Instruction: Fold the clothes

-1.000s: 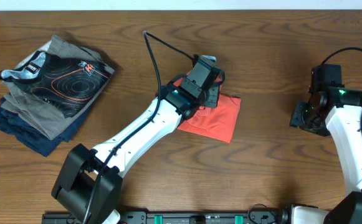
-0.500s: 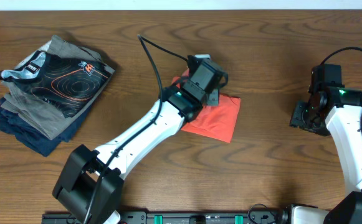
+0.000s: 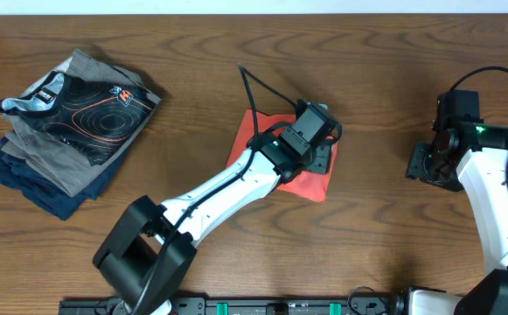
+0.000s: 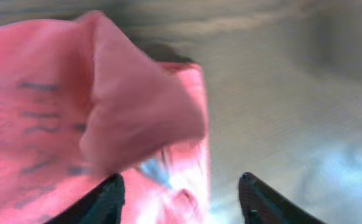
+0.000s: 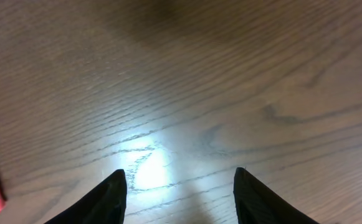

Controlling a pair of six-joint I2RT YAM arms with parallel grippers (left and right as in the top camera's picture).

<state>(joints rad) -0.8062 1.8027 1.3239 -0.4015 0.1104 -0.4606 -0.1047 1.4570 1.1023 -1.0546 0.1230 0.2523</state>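
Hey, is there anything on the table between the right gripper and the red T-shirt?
Nothing visible. Only bare table lies between the right gripper and the T-shirt; the left gripper hovers open over the shirt's edge.

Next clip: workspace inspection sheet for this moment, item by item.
Surface: wooden table, glare patch in the right wrist view.
Job's things: coral-red T-shirt, folded small mid-table, one flap raised in the left wrist view.
Clutter: stack of folded garments at far left, black one with orange lines on top.
Grippers: left end effector open over the shirt's edge; right end effector open over bare wood.
Cables: black cable loops off the left arm; another arcs over the right arm.
Surroundings: pale strip along the far edge.
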